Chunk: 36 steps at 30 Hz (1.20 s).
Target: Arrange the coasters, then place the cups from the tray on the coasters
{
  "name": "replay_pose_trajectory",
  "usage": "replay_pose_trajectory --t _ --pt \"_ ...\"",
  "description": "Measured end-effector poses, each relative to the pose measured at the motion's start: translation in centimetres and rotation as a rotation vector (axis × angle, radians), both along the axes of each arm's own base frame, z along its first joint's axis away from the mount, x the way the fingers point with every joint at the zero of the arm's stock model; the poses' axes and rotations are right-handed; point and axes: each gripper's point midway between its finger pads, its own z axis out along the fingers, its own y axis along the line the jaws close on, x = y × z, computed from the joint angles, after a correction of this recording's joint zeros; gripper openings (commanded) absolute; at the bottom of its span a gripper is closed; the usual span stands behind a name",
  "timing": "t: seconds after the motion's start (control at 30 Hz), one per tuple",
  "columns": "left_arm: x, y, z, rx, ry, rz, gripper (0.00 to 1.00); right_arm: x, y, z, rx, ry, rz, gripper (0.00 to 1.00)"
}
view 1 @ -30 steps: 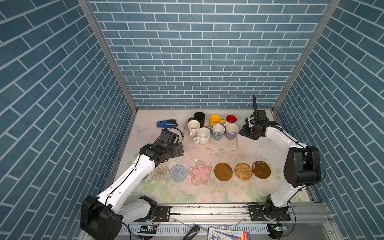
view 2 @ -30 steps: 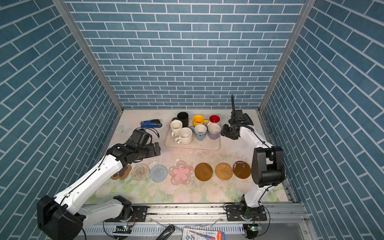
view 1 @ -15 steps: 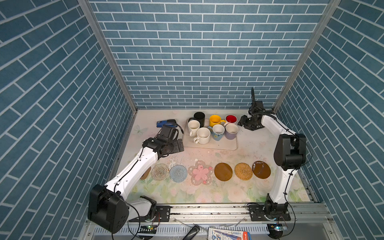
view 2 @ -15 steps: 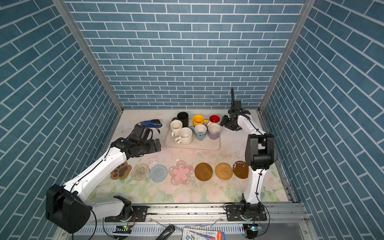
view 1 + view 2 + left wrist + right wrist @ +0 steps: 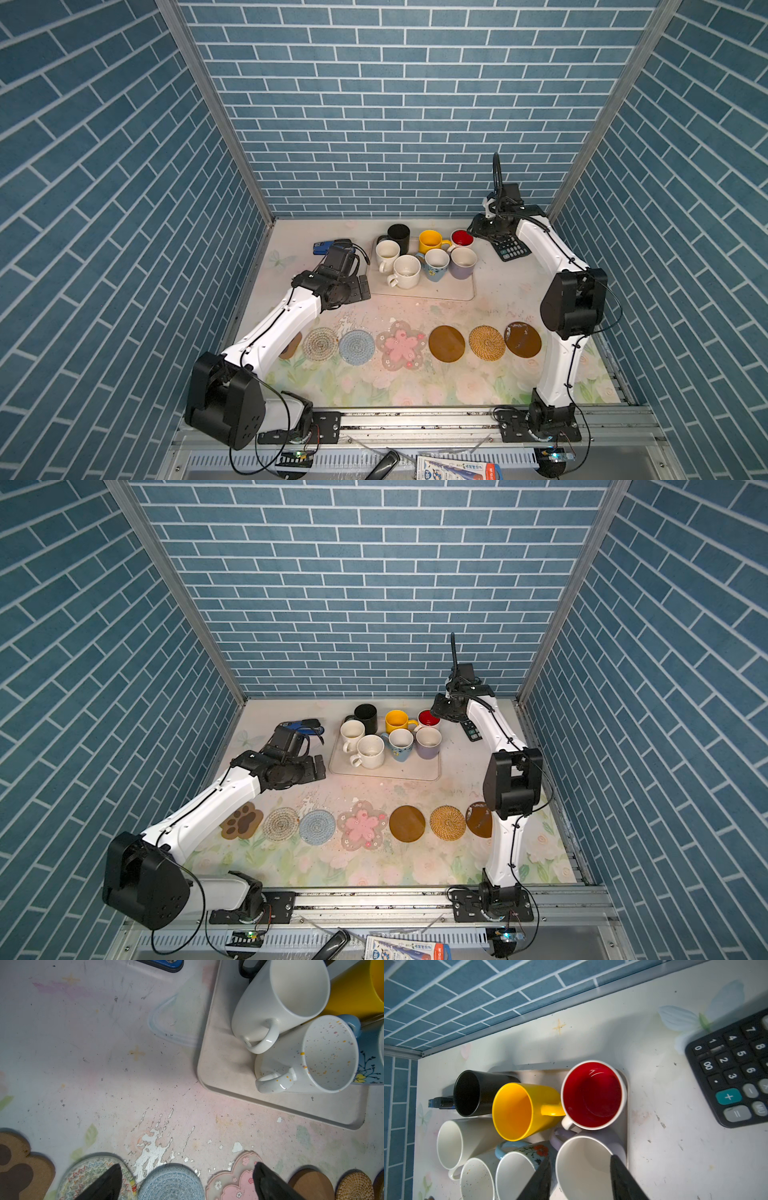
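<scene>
Blue brick-pattern walls close in three sides of a pale counter [image 5: 498,291] printed with faded flowers. Its coating is scuffed and has flaked off in patches near the middle. Seven coasters [image 5: 401,349] lie in a row along the near side, from the paw-shaped coaster [image 5: 243,820] at the left end to a brown disc [image 5: 523,339] at the right. Each sits just beside its neighbour, so that half of the job looks done. All seven cups [image 5: 406,270] stand crowded on the tray [image 5: 428,293] toward the back wall, none on a coaster yet.

The right tool [image 5: 580,1157] hovers by the tray's far right corner, near the red-lined cup [image 5: 462,239] and the lavender cup [image 5: 462,262]. Its jaws are apart and empty. The left tool [image 5: 187,1165] hangs fully released just off the tray's left edge, grasping nothing.

The step in hand seems to be the first cup pick. Rims and handles touch here, so an outer cup is the sensible start. One finger should go inside the rim to pinch the wall, with a straight lift before any travel so neighbours are not dragged. The calculator [image 5: 509,249] lies just right of the tray, under the right arm, and any sweep should clear it. A small blue object [image 5: 322,247] lies near the tray's far left corner.
</scene>
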Motion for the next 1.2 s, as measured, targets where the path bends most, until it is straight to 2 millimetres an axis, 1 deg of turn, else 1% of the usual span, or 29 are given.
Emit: replay_pose_trajectory --t 0.07,0.13,0.2,0.3,0.43,0.53,0.6,0.97,1.13,1.2 --pt "0.0 0.0 0.0 -0.001 -0.002 0.000 0.99 0.3 1.5 -0.3 -0.016 0.001 0.027 0.36" --pt "0.0 0.0 0.1 -0.002 -0.004 0.001 0.99 0.8 3.1 -1.0 -0.032 0.005 0.053 0.23" --pt "0.0 0.0 0.2 -0.003 -0.007 0.001 0.99 1.1 4.3 -2.0 -0.045 0.014 0.075 0.15" --pt "0.0 0.0 0.3 -0.006 -0.011 0.003 0.99 1.5 5.8 -3.7 -0.055 0.042 0.096 0.10" --pt "-0.1 0.0 0.6 -0.013 -0.019 0.003 0.99 2.1 6.2 -5.5 -0.070 0.077 0.098 0.05" --pt "-0.2 0.0 0.7 -0.019 -0.022 0.003 0.99 2.1 6.2 -6.6 -0.081 0.101 0.098 0.01" --pt "-0.4 0.0 0.5 -0.019 -0.020 0.003 0.99 1.8 6.1 -7.0 -0.090 0.118 0.098 0.00" --pt "-0.6 -0.1 0.2 -0.027 -0.011 0.003 0.99 1.2 5.4 -7.6 -0.142 0.138 0.090 0.00" --pt "-0.5 -0.1 0.2 -0.032 -0.015 0.004 0.99 0.7 5.1 -8.6 -0.158 0.158 0.088 0.00" --pt "-0.5 -0.2 0.1 -0.034 -0.013 0.003 0.99 0.3 5.0 -8.7 -0.163 0.164 0.089 0.00"
